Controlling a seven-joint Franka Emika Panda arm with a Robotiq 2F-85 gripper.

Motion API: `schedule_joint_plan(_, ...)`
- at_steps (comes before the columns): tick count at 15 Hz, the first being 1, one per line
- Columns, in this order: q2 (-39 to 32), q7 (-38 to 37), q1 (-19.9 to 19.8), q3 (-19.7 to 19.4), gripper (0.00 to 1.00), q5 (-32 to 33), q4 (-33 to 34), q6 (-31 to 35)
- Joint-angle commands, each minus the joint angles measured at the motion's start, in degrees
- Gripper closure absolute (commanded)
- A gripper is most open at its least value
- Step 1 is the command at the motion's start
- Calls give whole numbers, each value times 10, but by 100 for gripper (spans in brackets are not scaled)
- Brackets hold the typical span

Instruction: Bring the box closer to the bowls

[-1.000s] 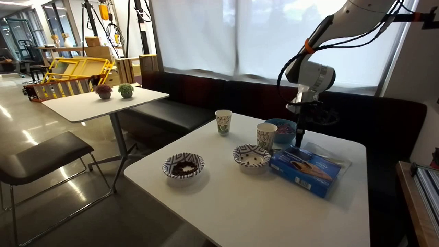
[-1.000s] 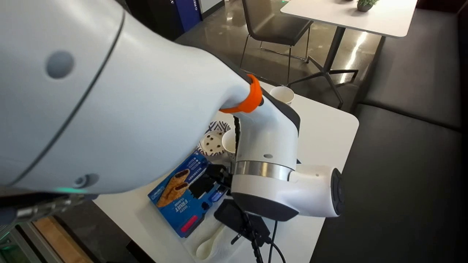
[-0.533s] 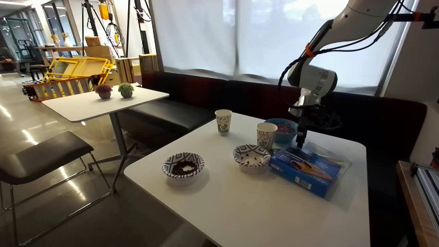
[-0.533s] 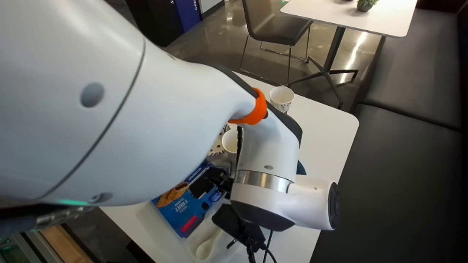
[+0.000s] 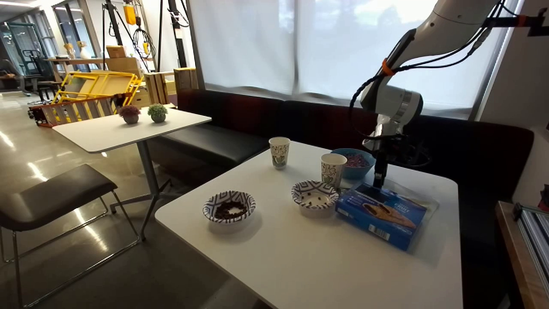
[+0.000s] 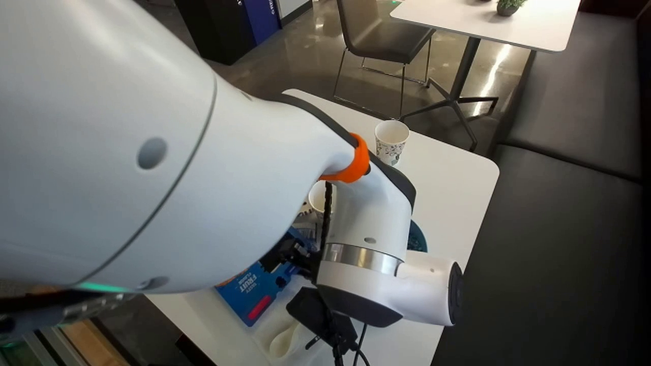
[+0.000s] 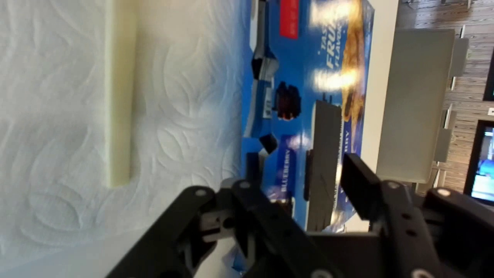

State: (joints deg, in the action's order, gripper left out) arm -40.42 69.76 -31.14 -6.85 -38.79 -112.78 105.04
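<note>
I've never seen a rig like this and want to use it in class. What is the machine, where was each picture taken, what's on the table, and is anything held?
The machine is a robot arm, steered by a person, ending in a two-fingered gripper. Two viewpoints come from cameras standing outside the robot; the close-up comes from a camera on its wrist. On the near table are a box, two patterned bowls, two cups, a blue bowl, and a spoon on a napkin. The gripper is open at the box; I see nothing clearly held, and can't tell whether it touches the box.
</note>
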Motion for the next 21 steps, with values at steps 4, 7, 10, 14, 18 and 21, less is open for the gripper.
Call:
schedule_joint_plan(4, 20, 2, -3, -7, 95, -17, -11, -26)
schedule_joint_plan(7, 38, 5, -1, -10, 100, -16, -24, -30)
schedule_joint_plan(10, 81, 9, 10, -15, 100, -11, -67, -19)
schedule_joint_plan(14, 160, -5, 40, -29, 100, -8, -149, 13)
schedule_joint_plan(18, 238, -14, 76, -35, 100, -10, -228, 63)
schedule_joint_plan(21, 293, -18, 110, -27, 100, -9, -284, 109)
